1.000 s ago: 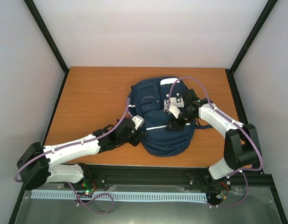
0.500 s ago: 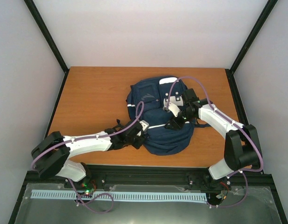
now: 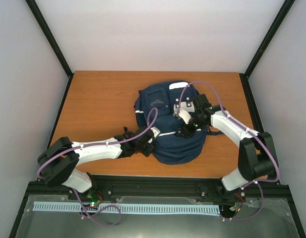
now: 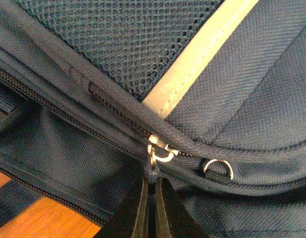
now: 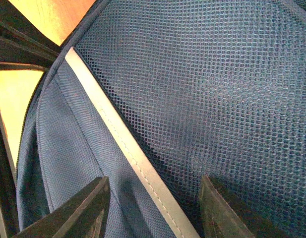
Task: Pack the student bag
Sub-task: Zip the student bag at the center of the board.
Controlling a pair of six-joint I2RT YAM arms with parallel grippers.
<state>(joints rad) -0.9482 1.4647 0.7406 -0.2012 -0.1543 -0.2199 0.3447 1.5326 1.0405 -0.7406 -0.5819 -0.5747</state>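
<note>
The student bag (image 3: 165, 99), navy with white stripes, lies flat in the middle of the table. My left gripper (image 3: 152, 141) is at the bag's near left edge. In the left wrist view the left gripper (image 4: 153, 181) is shut on the small zipper pull (image 4: 153, 171), which hangs from a metal slider (image 4: 158, 145) on the bag's zip. My right gripper (image 3: 185, 130) rests on top of the bag. In the right wrist view the right gripper (image 5: 155, 187) is open, straddling a white stripe (image 5: 122, 133) beside blue mesh (image 5: 207, 84), with nothing held.
The wooden table (image 3: 98, 99) has raised black edges, and white walls stand on three sides. A dark strap (image 3: 217, 134) of the bag trails to the right under the right arm. A metal D-ring (image 4: 217, 167) sits just right of the slider.
The left arm has come down at the bag's near left edge, and its jaws have closed on the zipper pull. The right arm has stayed put.
</note>
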